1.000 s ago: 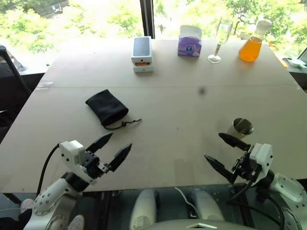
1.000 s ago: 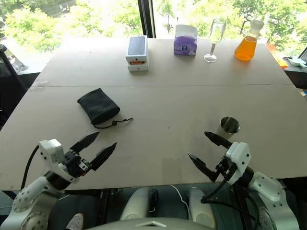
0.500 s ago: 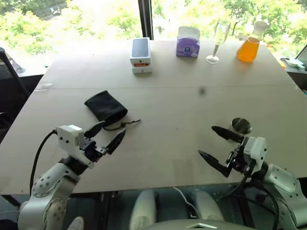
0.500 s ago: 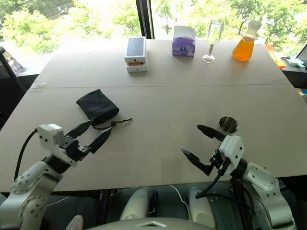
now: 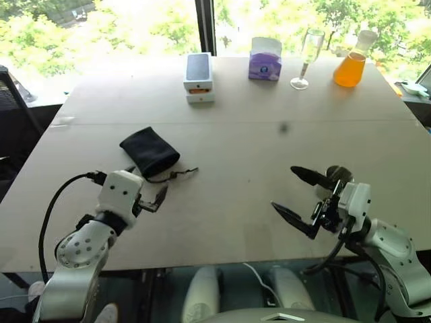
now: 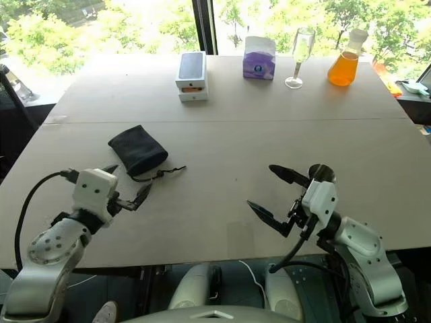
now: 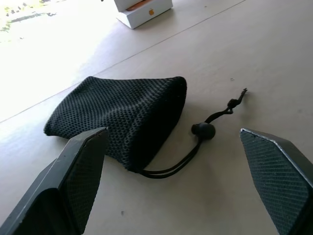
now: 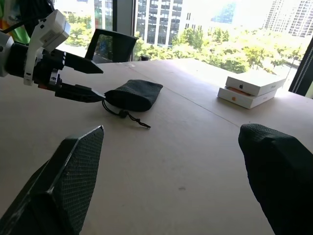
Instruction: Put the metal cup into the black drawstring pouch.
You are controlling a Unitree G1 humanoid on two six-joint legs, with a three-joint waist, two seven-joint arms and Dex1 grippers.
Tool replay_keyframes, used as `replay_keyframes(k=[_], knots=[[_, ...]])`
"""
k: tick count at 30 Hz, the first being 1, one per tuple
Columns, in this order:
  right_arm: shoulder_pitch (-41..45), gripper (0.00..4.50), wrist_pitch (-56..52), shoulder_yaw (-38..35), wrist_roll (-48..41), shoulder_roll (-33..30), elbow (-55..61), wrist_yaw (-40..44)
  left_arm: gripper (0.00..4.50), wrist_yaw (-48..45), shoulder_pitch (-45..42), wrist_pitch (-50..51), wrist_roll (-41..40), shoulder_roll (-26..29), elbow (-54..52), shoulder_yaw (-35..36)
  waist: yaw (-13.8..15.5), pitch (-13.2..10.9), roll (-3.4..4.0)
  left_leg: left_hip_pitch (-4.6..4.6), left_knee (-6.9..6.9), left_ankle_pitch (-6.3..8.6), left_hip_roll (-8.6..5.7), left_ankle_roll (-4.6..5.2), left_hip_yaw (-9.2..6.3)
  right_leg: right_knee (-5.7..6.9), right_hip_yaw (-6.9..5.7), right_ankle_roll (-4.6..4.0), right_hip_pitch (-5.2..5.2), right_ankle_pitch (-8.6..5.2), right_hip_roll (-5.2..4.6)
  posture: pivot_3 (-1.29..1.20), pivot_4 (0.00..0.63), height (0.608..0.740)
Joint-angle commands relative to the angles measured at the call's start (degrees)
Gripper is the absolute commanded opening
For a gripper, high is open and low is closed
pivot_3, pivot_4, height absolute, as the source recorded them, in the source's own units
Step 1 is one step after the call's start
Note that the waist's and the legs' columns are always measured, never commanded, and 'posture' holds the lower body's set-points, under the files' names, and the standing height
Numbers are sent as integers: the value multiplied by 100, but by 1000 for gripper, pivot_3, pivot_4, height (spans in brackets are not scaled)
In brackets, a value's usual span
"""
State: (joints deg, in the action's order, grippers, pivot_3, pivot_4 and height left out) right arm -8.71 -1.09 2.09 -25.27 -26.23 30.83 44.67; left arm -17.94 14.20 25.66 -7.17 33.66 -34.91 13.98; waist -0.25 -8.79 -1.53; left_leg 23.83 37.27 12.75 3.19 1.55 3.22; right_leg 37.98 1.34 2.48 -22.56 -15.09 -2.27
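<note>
The metal cup [image 6: 321,173] is sitting upright on the counter [image 5: 229,145] toward its near right corner, and the right hand [image 5: 294,193] is hanging beside it with its fingers [image 5: 306,176] spread wide and nothing between them, the upper finger reaching past the cup's rim on the inner side. That looks like a hand lining up for the pick rather than making one.

Over on the near left, the black drawstring pouch [image 7: 120,116] is lying flat with its mouth facing the near edge, its cord and toggle [image 7: 203,129] trailing out on the bare counter toward the middle. The left hand [image 5: 145,192] is pointing straight at that mouth, fingers [image 7: 80,169] wide apart and empty, framing the pouch on either side in its wrist view. I'm reading this as the left side getting ready to hold the pouch open while the right brings the cup across.

Room is looking generous: a broad bare stretch of counter is lying between cup and pouch. The white box [image 5: 199,77], purple tissue box [image 5: 266,58], stemmed glass [image 5: 306,57] and orange flask [image 5: 351,60] are all lined along the far edge, well apart from the action. The one thing to watch is the cup standing near the right hand's fingers, where a nudge could tip it over.
</note>
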Motion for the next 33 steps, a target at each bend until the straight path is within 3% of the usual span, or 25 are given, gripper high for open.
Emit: replay_keyframes(k=[1,13,24,33], knots=[[42,4492,66,9,-22,8,127,-12,4500,224,-136,337,446,56,-378,-132,1,0,0,0,0,0,0,0,1,0,1,0,0,0,-1,0,150,740],[66,4492,109,94,139,29,64,-39,4500,410,-706,864,1260,56,36,-390,-3,0,0,-1,-4,0,1,1,2,0,1,0,-3,0,-1,0,150,740],[3,4492,42,89,185,8,208,-112,4500,1101,-1377,790,2533,-241,750,-1342,10,-1,-1,1,-5,1,-1,2,1,0,-1,9,-4,5,-3,0,150,740],[-35,4492,-96,80,141,-47,342,-217,4500,914,-2154,1382,3180,-209,1083,-1754,22,-1,-1,1,-5,1,-2,2,4,0,1,14,-6,9,-1,0,150,740]])
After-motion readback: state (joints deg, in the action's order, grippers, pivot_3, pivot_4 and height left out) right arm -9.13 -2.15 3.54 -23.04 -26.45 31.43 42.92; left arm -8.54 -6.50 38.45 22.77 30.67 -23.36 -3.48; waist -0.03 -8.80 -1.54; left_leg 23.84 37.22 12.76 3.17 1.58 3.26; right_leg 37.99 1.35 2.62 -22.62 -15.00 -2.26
